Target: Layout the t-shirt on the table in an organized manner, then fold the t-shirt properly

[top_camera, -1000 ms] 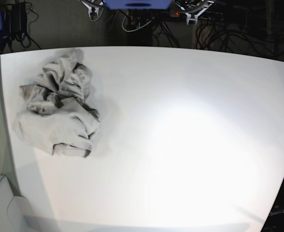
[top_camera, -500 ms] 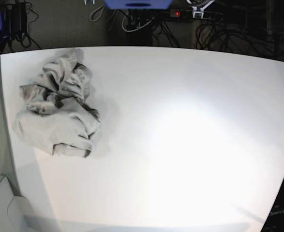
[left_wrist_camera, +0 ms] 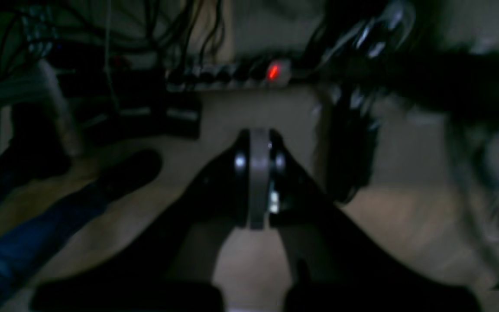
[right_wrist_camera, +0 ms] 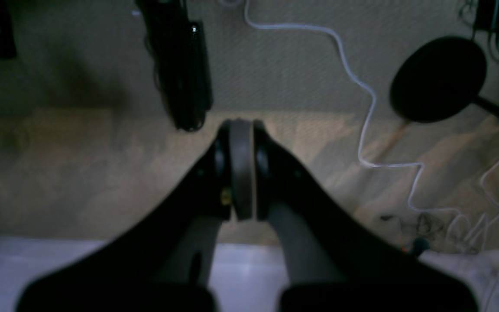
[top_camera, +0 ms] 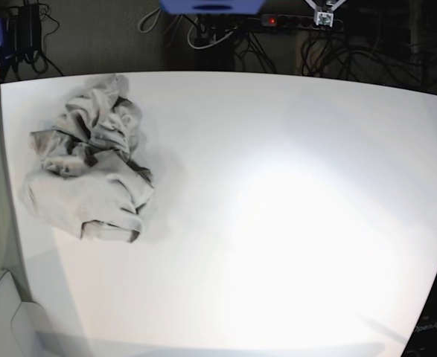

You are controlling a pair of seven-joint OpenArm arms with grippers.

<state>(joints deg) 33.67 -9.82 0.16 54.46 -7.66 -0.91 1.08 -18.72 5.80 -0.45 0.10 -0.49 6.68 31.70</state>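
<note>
The t-shirt (top_camera: 91, 160) lies crumpled in a heap on the far left part of the white table (top_camera: 278, 223), as the base view shows. Neither gripper is near it. In the left wrist view my left gripper (left_wrist_camera: 258, 173) is shut with its fingers pressed together and holds nothing; it hangs over the dark floor beyond the table. Only its tip (top_camera: 324, 16) shows at the top edge of the base view. My right gripper (right_wrist_camera: 241, 169) is likewise shut and holds nothing, over the floor beyond the table's far edge (right_wrist_camera: 59, 268). It is out of the base view.
Behind the table are tangled cables (top_camera: 352, 44) and a power strip with a red light (left_wrist_camera: 249, 73). A leg in blue jeans with a black shoe (left_wrist_camera: 128, 173) stands on the floor. A white cord (right_wrist_camera: 362, 99) and a black round base (right_wrist_camera: 438, 78) lie below the right arm.
Both gripper tips have withdrawn from the table's far edge. The right one has left the base view; the left one has shifted right, only just showing. The t-shirt has not moved.
</note>
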